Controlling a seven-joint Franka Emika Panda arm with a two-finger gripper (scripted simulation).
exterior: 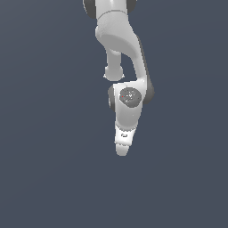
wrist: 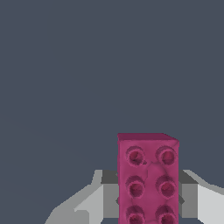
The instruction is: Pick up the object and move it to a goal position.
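Block: you had the magenta studded block point(wrist: 148, 179) sitting between the gripper's fingers point(wrist: 192, 199)
Gripper: your gripper point(exterior: 121, 150) pinched the block from both sides
Arm: it hung above the gripper

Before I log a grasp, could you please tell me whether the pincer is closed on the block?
Shut on it: in the wrist view the pincer fingers flank the magenta studded block, touching both sides.

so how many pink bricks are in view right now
1. The pink brick shows only in the wrist view, sitting between the gripper's grey fingers. In the exterior view the gripper hides it; nothing else pink appears in either picture.
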